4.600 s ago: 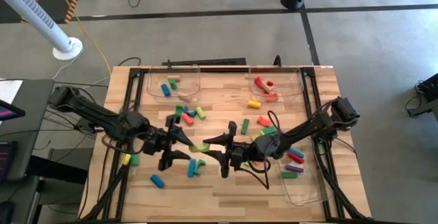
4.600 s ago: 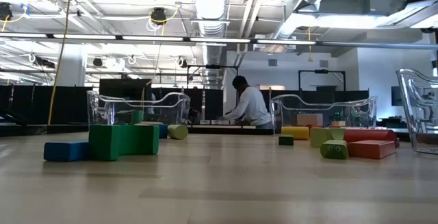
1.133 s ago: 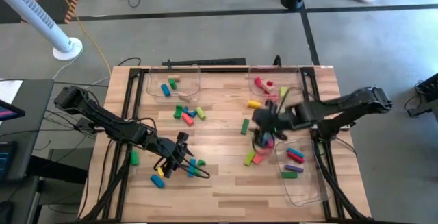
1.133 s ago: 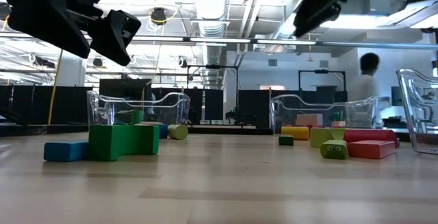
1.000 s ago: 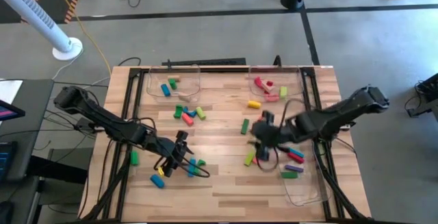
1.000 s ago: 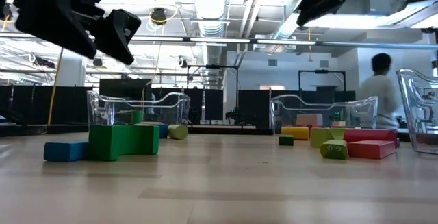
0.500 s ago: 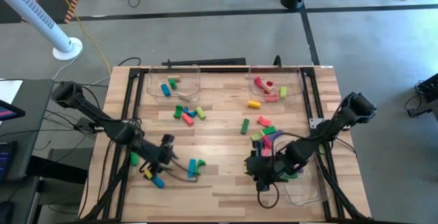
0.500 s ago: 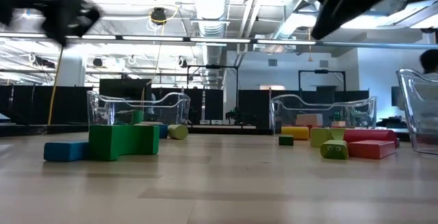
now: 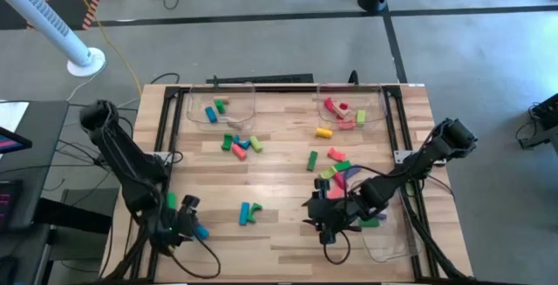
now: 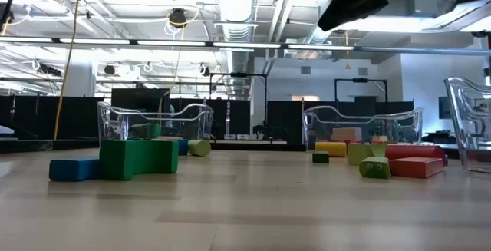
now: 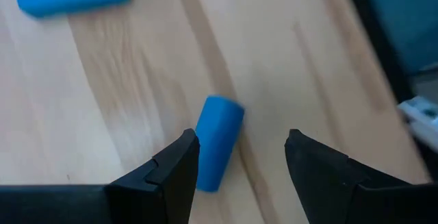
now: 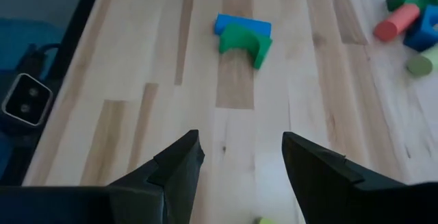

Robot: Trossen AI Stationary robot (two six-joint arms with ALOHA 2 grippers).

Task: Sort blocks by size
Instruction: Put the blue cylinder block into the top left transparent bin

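L gripper had pulled back to the table's near-left corner, jaws open, empty, over a blue block. R gripper swung near the right tray, open, empty. Most blocks were still loose mid-table; sorting unfinished.

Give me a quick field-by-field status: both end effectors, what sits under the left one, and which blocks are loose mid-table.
left end effector: open, near table's front-left corner
under left: short blue cylinder lying flat, apart from both fingers, not gripped
right end effector: open, empty, over bare wood at front right
mid-table: blue block touching green block
trays: three clear trays, each holding some blocks
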